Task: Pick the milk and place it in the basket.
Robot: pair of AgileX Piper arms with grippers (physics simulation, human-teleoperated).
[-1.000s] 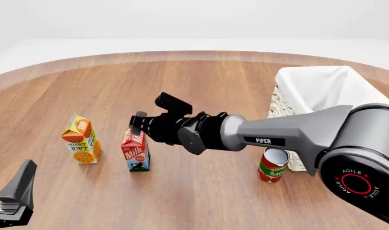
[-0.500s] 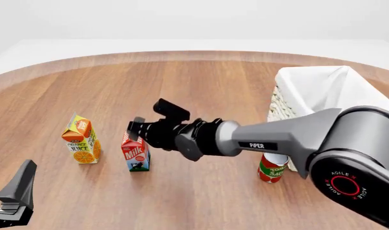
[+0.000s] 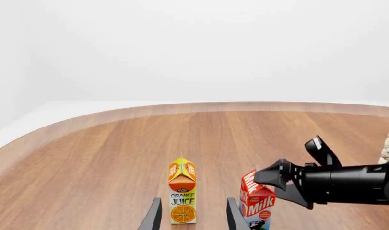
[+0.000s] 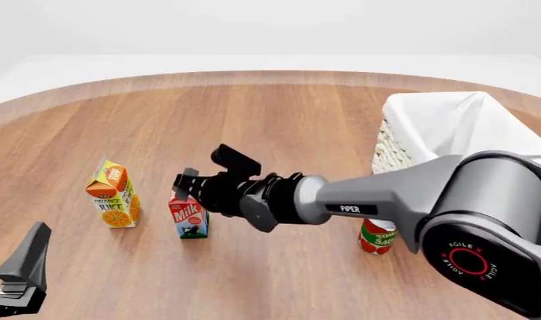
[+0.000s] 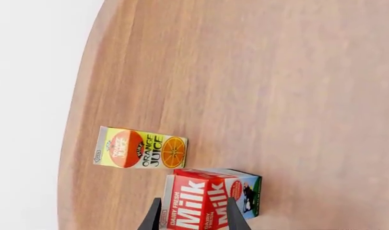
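Far left, low at the near edge of the tabletop (image 4: 279,120), the left gripper (image 4: 21,270) sits idle, well apart from everything; in its own wrist view two dark fingertips (image 3: 154,218) stand apart with nothing between them, so its jaws are open.

Next along stands the orange juice carton (image 4: 113,194), upright, and just beside it to the right the milk (image 4: 188,215), upright too, on bare wood about the middle of the near half of the tabletop. A narrow gap separates the two cartons.

The right gripper (image 4: 192,187) is at the milk's gabled top, reaching in from the right across the tabletop. Its wrist view shows the two fingers (image 5: 154,216) apart on either side of the red top, not pressed in that I can see. So this looks like the reach-to-grasp step: the jaws straddle the carton but have not closed. The next move probably calls for a squeeze, then a straight lift before any sideways travel.

The juice carton is the near neighbour to mind on the left. To the right there is open wood, then a red can (image 4: 378,237) under the arm, and behind it the basket (image 4: 430,127) at the right edge, its high rim needing clearance.
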